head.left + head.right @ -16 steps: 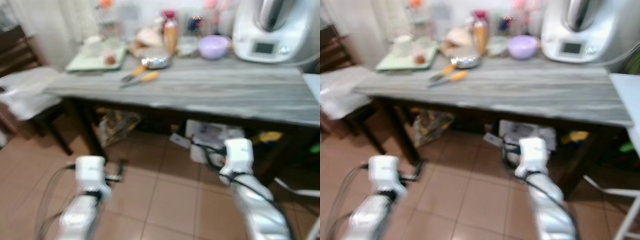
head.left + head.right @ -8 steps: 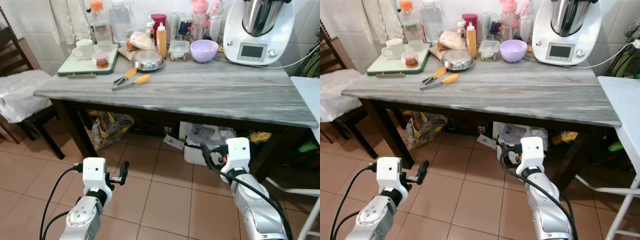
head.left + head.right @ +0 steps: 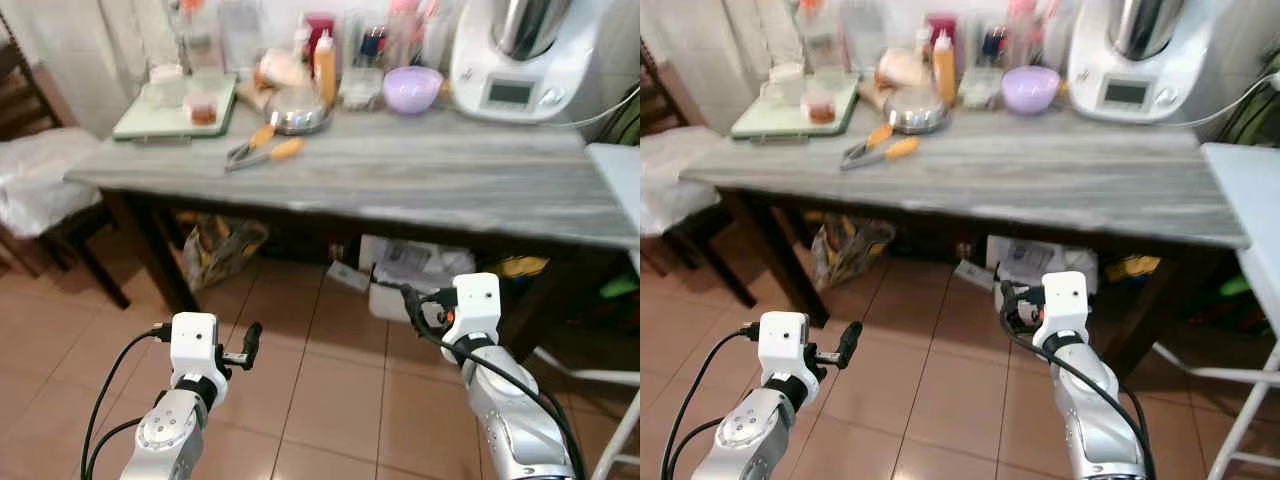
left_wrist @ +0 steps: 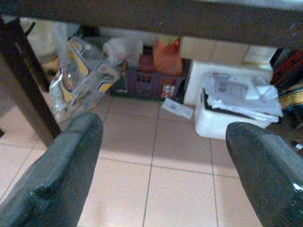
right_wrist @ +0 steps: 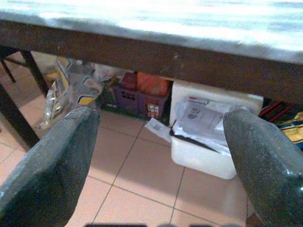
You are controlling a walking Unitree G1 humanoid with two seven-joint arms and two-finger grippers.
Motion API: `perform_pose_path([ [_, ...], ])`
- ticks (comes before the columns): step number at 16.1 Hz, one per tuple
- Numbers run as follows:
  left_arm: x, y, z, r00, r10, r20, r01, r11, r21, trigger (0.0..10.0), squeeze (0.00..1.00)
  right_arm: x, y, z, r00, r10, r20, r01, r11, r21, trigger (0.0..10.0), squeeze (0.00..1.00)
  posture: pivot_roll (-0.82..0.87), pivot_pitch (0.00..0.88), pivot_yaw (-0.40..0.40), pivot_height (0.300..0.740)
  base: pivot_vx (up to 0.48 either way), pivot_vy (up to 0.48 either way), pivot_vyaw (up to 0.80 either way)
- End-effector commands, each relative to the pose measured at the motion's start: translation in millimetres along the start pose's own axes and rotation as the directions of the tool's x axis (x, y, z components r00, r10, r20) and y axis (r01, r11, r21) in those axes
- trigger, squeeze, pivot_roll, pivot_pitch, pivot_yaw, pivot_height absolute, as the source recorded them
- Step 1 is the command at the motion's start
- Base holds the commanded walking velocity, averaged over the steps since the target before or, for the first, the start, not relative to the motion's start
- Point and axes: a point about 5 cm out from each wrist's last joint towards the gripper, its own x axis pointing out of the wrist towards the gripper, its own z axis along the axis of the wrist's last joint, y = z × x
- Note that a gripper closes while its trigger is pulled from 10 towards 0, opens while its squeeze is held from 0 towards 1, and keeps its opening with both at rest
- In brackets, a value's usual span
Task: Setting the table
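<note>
A grey wooden table (image 3: 420, 180) stands ahead of me. On its far left part lie a steel bowl (image 3: 297, 112), orange-handled tongs (image 3: 262, 152) and a green tray (image 3: 150, 122) with cups, and near the middle of its back a purple bowl. Both arms are held above table height over the tiled floor, short of the table's front edge. My left gripper (image 3: 250, 340) is open and holds nothing; its fingers (image 4: 61, 175) stand wide apart. My right gripper (image 3: 412, 305) is open as well, its fingers (image 5: 52, 161) pointing under the tabletop.
A white kitchen machine (image 3: 520, 50) and bottles stand at the table's back. Under the table are a white box with papers (image 5: 203, 137) and a plastic bag (image 3: 220, 245). A chair with a white cloth (image 3: 35, 190) stands at left, a white table (image 3: 620, 170) at right.
The head view has shifted a little and gone from blurred to sharp to slightly soft. Both arms stay raised and open in about the same pose.
</note>
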Motion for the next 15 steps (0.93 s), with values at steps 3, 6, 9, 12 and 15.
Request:
perform_pose_path([
  [3, -1.7, 4.4, 0.2, 1.0, 0.019, -0.014, -0.019, 1.0, 0.022, 10.0, 0.0, 0.4, 1.4, -0.7, 1.0, -0.003, 0.0, 0.003, 1.0, 0.01, 10.0, 0.0, -0.13, 0.043, 0.053, 0.74, -0.333, 0.0, 0.0],
  [6, -1.7, 4.4, 0.2, 1.0, 0.021, -0.016, -0.021, 0.999, 0.025, 10.0, 0.0, 0.0, 1.1, -0.8, 1.0, -0.006, 0.0, 0.006, 1.0, 0.011, 10.0, 0.0, -0.13, 0.045, 0.055, 0.74, -0.34, 0.0, 0.0],
  [9, -1.1, 3.1, -1.2, 1.0, 0.019, -0.025, -0.018, 1.0, 0.023, 10.0, 0.0, -0.5, -1.1, -0.8, 1.0, -0.012, 0.0, 0.012, 1.0, 0.009, 10.0, 0.0, -0.14, 0.045, 0.052, 0.74, -0.336, 0.0, 0.0],
  [12, -1.5, 2.3, 0.8, 1.0, 0.013, 0.001, -0.014, 1.0, 0.01, 10.0, 0.0, -0.8, -2.8, -0.7, 1.0, -0.02, -0.001, 0.02, 1.0, 0.007, 10.0, 0.0, -0.14, 0.046, 0.051, 0.74, -0.219, 0.0, 0.0],
  [15, -2.6, 6.7, 5.5, 0.998, 0.041, 0.049, -0.041, 0.999, 0.003, 10.0, 0.0, -0.7, -4.0, -0.2, 1.0, -0.024, 0.0, 0.024, 1.0, 0.006, 10.0, 0.0, -0.14, 0.046, 0.046, 0.74, 0.0, 0.0, 0.0],
])
